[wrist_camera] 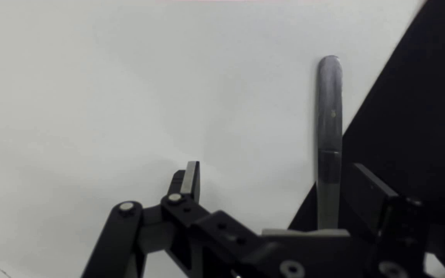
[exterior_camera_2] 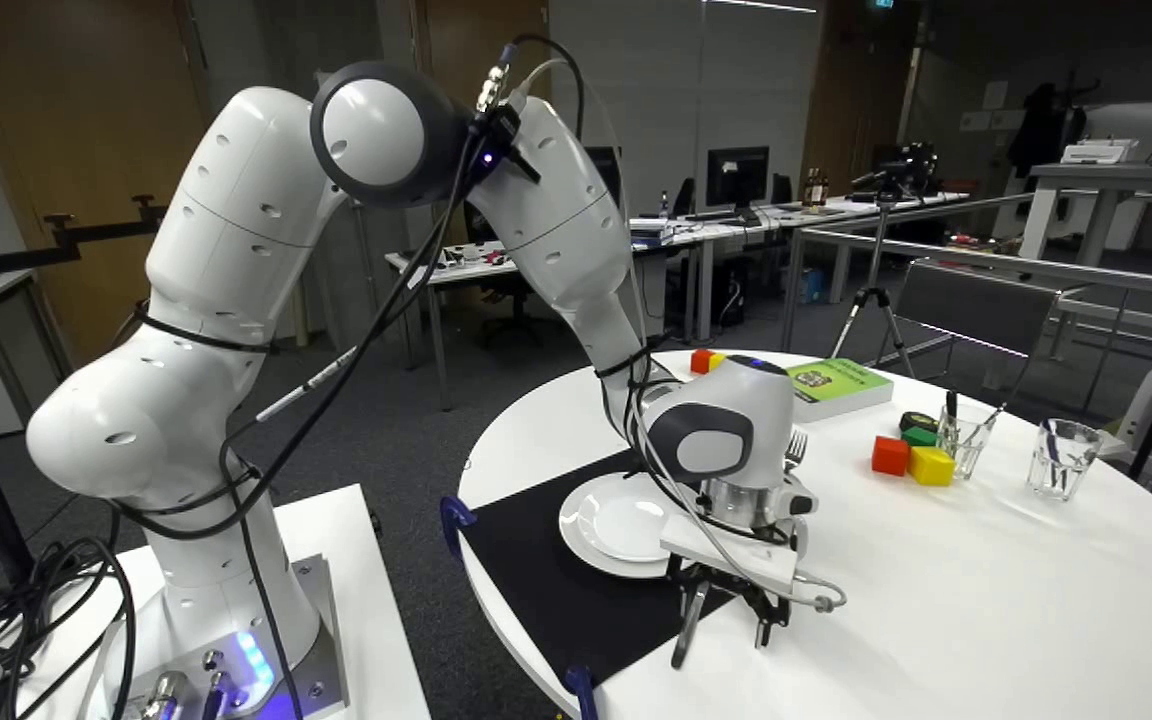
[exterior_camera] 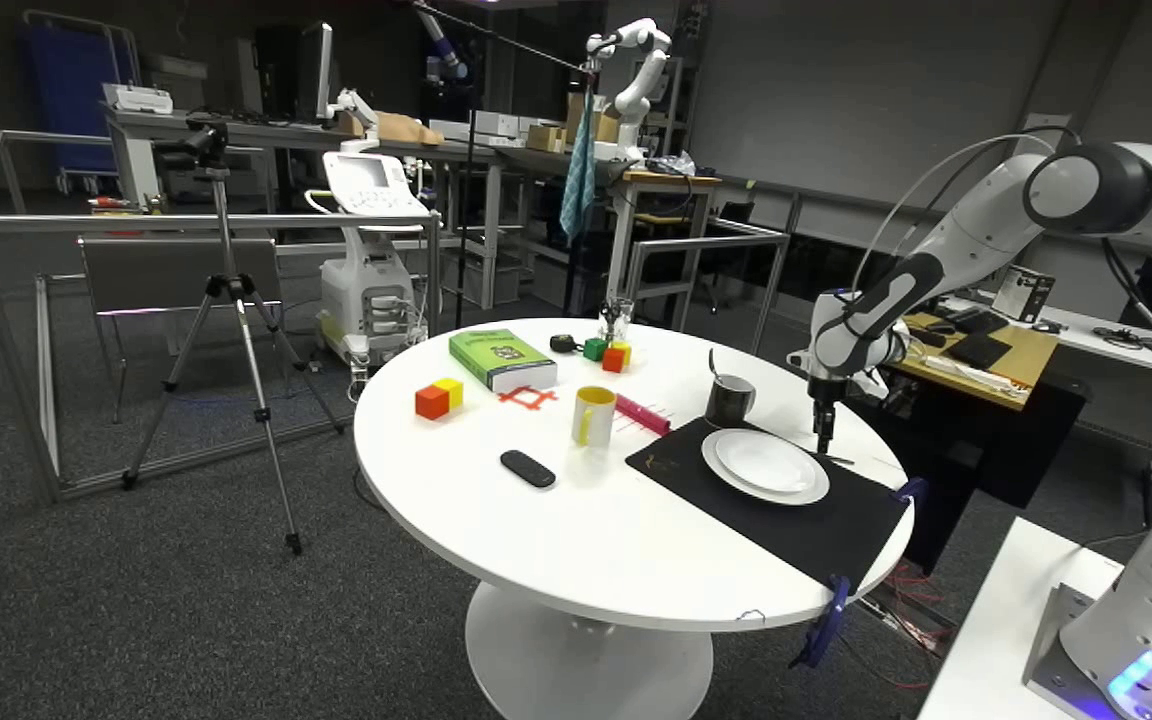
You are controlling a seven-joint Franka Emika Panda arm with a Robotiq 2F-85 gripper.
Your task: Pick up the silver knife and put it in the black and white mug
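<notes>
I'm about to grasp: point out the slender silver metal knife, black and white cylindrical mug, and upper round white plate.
Silver knife (wrist_camera: 330, 141): in the wrist view, middle of its visible length.
Black and white mug (exterior_camera: 726, 405): in an exterior view, dark outer wall.
Upper white plate (exterior_camera: 766, 462): in an exterior view, bare centre.

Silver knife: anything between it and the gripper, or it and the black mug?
Nothing visible between gripper and silver knife, which lies between the open fingers in the wrist view. Toward the black and white mug, stacked plates appear near the direct path; a utensil sticks up from the mug.
</notes>
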